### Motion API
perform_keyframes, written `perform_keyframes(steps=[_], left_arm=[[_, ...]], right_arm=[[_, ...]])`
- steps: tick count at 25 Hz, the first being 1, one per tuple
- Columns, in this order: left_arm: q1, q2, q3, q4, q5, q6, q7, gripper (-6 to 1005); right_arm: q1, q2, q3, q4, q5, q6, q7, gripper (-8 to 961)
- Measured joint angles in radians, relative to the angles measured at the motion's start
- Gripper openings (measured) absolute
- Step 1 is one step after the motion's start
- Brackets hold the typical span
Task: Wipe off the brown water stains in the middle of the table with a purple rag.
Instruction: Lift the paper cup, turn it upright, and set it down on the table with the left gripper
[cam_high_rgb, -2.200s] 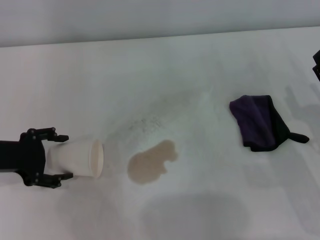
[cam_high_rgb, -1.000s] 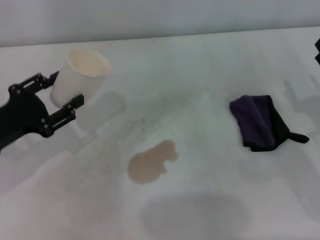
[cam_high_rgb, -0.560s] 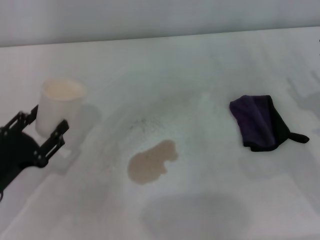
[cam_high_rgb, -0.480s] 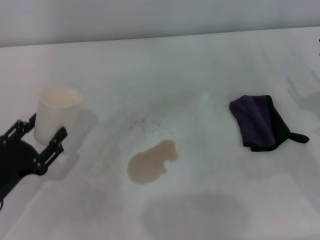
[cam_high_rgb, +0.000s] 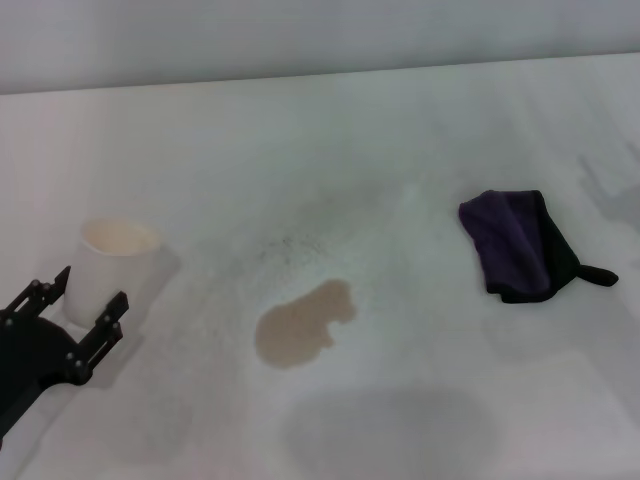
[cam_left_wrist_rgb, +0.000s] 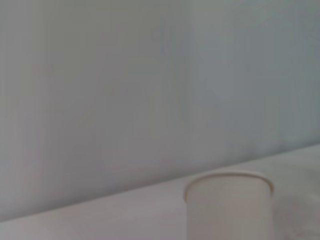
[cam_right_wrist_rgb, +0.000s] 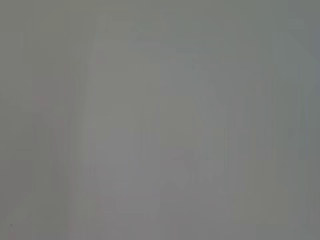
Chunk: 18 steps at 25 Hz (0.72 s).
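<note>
The brown water stain (cam_high_rgb: 303, 323) is a tan blob in the middle of the white table (cam_high_rgb: 400, 140). The purple rag (cam_high_rgb: 515, 245) lies crumpled at the right, apart from the stain, its black tab pointing right. My left gripper (cam_high_rgb: 90, 288) is at the front left with its fingers closed around the lower part of an upright white paper cup (cam_high_rgb: 112, 262). The cup is held just above the table and also shows in the left wrist view (cam_left_wrist_rgb: 229, 207). My right gripper is out of view; the right wrist view shows only plain grey.
Faint grey speckled smudges (cam_high_rgb: 290, 245) lie just behind the stain. The table's far edge meets a grey wall (cam_high_rgb: 320, 40). The cup is well left of the stain.
The left gripper lifted the cup from lying on its side, turned it upright and still holds it at the left. The right gripper left the right edge of view.
</note>
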Motion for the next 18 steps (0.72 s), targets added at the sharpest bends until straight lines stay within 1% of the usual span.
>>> perform_keyframes(steps=[10,18], left_arm=[[0.000,-0.001,0.006,-0.005,0.008,-0.055,0.001,635],[0.012,-0.002,0.041,-0.052,0.005,-0.055,0.023,637]], right_arm=[[-0.013,0.000,0.001,0.006,0.000,0.025,0.008,767],[-0.013,0.000,0.002,0.009,0.000,0.028,0.010,767]])
